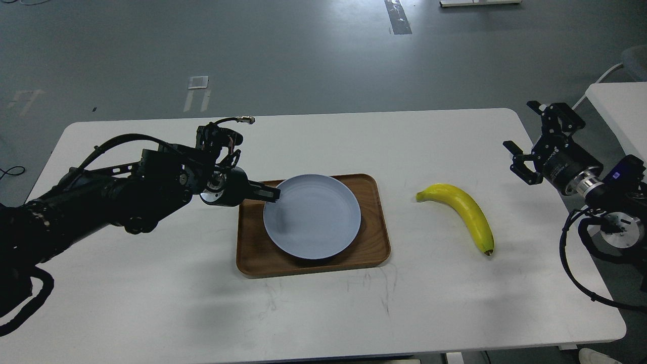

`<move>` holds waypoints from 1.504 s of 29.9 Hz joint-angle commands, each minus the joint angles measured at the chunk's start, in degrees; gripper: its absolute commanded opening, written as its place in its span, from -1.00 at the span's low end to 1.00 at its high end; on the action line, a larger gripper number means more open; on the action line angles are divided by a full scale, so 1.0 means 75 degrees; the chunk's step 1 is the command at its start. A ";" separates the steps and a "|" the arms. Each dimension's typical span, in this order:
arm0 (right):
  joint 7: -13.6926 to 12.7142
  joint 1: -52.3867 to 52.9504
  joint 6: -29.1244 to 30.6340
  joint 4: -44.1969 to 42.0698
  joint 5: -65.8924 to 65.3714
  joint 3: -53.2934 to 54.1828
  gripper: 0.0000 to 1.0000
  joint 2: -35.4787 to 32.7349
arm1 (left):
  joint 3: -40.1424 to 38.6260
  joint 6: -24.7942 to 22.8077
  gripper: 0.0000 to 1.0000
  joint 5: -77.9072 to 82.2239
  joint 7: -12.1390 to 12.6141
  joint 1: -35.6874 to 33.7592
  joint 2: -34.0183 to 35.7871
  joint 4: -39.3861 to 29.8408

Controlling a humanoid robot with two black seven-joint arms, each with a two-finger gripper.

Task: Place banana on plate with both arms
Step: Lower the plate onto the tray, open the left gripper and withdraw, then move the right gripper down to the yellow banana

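The pale blue-grey plate (312, 217) lies on the brown wooden tray (252, 253) in the middle of the white table. My left gripper (273, 194) is at the plate's left rim, its fingers shut on that rim. The yellow banana (465, 212) lies on the table to the right of the tray, stem end toward the tray, dark tip toward the near right. My right gripper (525, 139) is open and empty, held above the table's right edge, apart from the banana.
The white table (151, 283) carries only the tray, plate and banana. A second white table corner (616, 108) stands at the far right behind my right arm. Black cables loop below my right wrist (576, 273).
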 commanded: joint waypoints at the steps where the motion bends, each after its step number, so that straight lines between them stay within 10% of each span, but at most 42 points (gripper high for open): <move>1: 0.0000 -0.0011 0.0000 -0.0002 -0.0005 -0.0004 1.00 -0.0011 | -0.0010 0.0022 0.20 -0.0039 0.0003 -0.0034 -0.0015 0.0000; 2: 0.0000 0.0001 0.0000 -0.0002 -0.0005 -0.0004 1.00 -0.0035 | -0.0021 0.0033 0.96 -0.0097 -0.0008 -0.0069 -0.0061 0.0000; 3: 0.0000 0.0001 0.0000 0.0010 -0.0005 -0.0004 1.00 -0.0081 | -0.0033 0.0034 1.00 -0.0226 -0.0020 -0.0092 -0.0096 0.0000; 19: 0.0000 0.0153 0.0000 0.0619 -0.0227 -0.0004 1.00 -0.0715 | -0.2550 0.0011 1.00 -0.9083 -0.0395 -0.0153 0.1237 -0.0186; 29: 0.0000 0.0165 0.0000 0.0631 -0.0275 -0.0426 1.00 -0.0667 | -0.4216 -0.0090 1.00 -0.9262 -0.0899 0.2378 0.1380 -0.0234; 45: 0.0000 0.2879 0.0000 0.2013 -0.6176 -0.2471 1.00 -0.1863 | -0.4650 -0.0090 1.00 -0.9227 -0.0864 0.2697 0.1368 -0.0234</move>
